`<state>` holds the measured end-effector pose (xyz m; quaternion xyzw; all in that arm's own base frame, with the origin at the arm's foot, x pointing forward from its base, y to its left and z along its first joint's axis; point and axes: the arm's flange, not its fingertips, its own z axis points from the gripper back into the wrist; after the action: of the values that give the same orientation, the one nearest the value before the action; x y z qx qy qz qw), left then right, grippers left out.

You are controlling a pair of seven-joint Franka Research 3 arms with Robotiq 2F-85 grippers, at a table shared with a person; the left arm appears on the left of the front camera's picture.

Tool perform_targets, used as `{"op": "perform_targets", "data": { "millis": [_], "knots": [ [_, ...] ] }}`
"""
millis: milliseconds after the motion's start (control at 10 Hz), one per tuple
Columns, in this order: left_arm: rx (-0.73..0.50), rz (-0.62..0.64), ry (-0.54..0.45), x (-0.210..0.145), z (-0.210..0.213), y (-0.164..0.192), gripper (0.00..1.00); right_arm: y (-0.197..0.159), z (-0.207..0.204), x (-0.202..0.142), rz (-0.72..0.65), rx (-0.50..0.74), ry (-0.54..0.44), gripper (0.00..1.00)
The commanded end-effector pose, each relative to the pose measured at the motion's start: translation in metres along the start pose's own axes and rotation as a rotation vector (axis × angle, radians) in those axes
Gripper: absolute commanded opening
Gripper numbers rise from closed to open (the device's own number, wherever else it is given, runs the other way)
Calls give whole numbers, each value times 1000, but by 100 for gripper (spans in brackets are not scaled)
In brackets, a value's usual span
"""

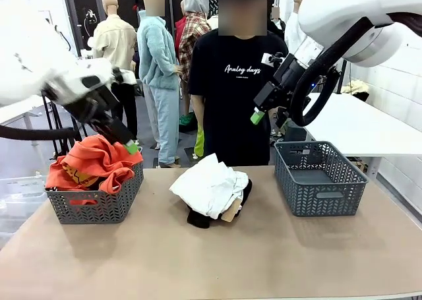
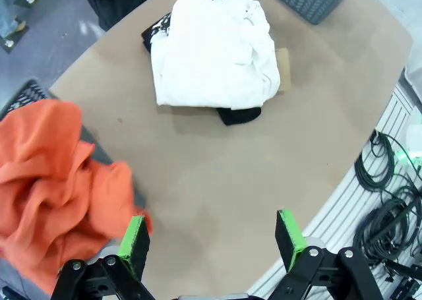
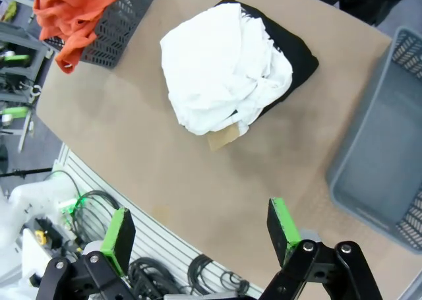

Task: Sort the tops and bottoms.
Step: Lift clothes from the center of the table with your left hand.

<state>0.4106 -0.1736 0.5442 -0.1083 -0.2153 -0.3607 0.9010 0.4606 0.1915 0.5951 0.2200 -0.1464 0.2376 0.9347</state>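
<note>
Orange top [image 1: 92, 163] lying in left basket [image 1: 99, 206], done; white top [image 1: 210, 183] lying over bottoms [image 1: 198, 219] on table [image 1: 198, 264], both awaiting sorting; left gripper [image 2: 212, 237] and right gripper [image 3: 201, 229] hanging released

Table [image 1: 198, 264]: left basket [image 1: 95, 206] at left, one top [image 1: 92, 160] in it, spilling over the rim. Centre: second top [image 1: 208, 183] lies on the bottoms [image 1: 198, 219]. Right basket [image 1: 323, 198] at right. Person [image 1: 241, 89] behind far edge, centre. Left gripper [image 2: 211, 237] above left basket's right end.
</note>
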Motion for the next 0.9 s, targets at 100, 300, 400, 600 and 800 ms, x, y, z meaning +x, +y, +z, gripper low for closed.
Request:
{"op": "perform_targets", "data": {
  "millis": [100, 300, 400, 600, 800],
  "knots": [
    [3, -117, 66, 86, -96, -14, 100, 0, 2, 1, -4, -6, 13, 100],
    [26, -206, 69, 117, -121, -32, 100, 0, 2, 1, -4, -6, 13, 100],
    [77, -250, 68, 130, -133, -34, 100, 0, 2, 1, -4, -6, 13, 100],
    [14, -224, 66, 119, -140, -43, 100, 0, 2, 1, -4, -6, 13, 100],
    [48, -261, 60, 133, -139, -41, 100, 0, 2, 1, -4, -6, 13, 100]
  ]
}}
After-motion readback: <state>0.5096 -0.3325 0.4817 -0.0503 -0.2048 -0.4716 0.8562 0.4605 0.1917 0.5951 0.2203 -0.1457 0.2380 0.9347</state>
